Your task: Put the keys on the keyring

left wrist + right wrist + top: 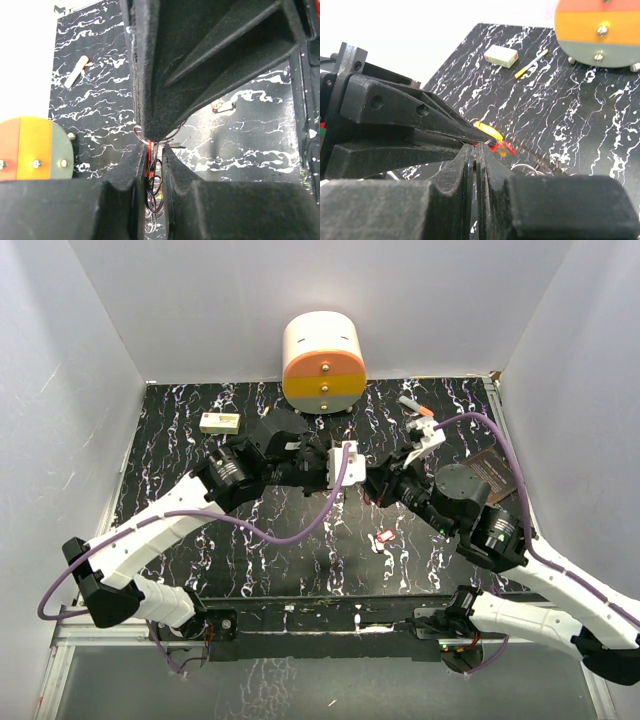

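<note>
Black, white-veined tabletop [180, 570] inside a white-walled booth: two robot arms meet nose to nose just right of centre, their fingertips touching over the keyring [155, 184].

The left gripper [152, 149] is pinched narrow on a bundle of thin wire loops, with a strip of red plastic [148, 157] caught between its pads alongside the wire. The right gripper [476, 150] is closed to a hairline. Its tips press against the left arm's fingers, but the views do not show what, if anything, it has caught. A yellow-headed key [488, 131] and red fragments sit right at that meeting point, raised off the table, and more wire loops show just beyond it.

One red-headed key [383, 537] lies loose on the table, near the right arm and well apart from the ring.

At the back stands a round drum [322, 350] faced in orange, yellow and grey-green bands. To its left rest a small pale box [220, 422] and a yellow pen [532, 63]. An orange-tipped marker [416, 406] lies to its right, with a dark card [495, 462] near the right wall.
</note>
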